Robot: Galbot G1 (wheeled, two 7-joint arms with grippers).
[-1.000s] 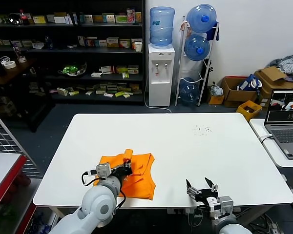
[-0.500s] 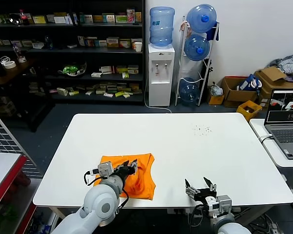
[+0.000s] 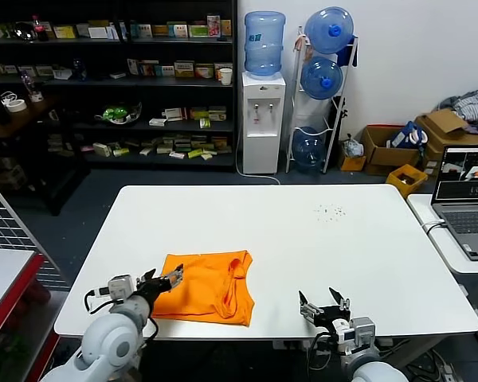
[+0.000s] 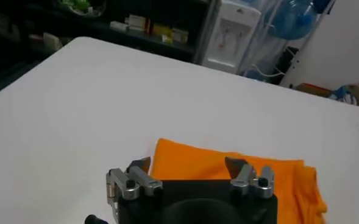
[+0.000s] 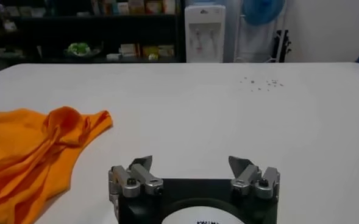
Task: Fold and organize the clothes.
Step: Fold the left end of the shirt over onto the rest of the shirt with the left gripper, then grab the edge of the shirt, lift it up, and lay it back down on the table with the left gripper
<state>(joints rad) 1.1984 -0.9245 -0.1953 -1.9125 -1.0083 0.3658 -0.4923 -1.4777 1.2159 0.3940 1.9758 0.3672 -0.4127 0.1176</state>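
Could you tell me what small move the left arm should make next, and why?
Probably reach the open left gripper forward to the near left edge of the bright orange cloth T-shirt for another fold: it lies folded, loose and unheld on the white table, neck side rumpled. The open right gripper waits nearby.

White table [image 3: 303,239] mostly bare; only the orange T-shirt [image 3: 207,288] lies near its front-left edge, laptop [image 3: 466,199] off right.

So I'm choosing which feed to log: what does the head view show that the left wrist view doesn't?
Only the head view shows the right hand, open near the table's front edge, plus the laptop. Only the left wrist view shows the left hand's open fingers up close. Both show the orange T-shirt, lying free of either hand, and the water dispenser.
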